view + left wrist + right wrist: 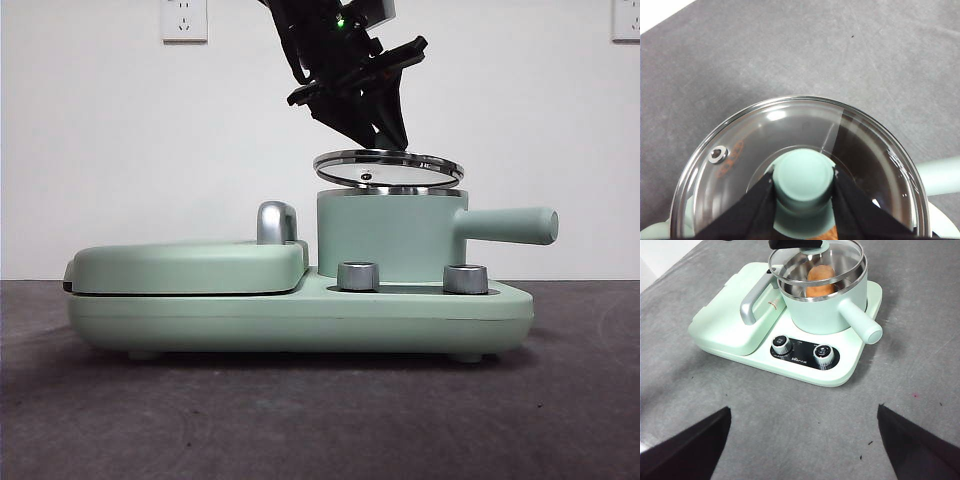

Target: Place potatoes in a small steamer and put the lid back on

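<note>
Mint-green steamer (826, 310); orange-brown potato (820, 280); clear steel-rimmed lid (388, 168); black jaws; grey table (790, 420).

A plain white wall (120, 150) runs behind the table, evenly lit with no hard shadows. Two white wall sockets sit high on it, one to the left (184, 19), another cut off at the right edge (626, 19). The dark grey, faintly scuffed tabletop (300, 420) fills the foreground.

Left gripper (803, 187) clamped tight, right gripper (802, 440) (idle) agape
</note>
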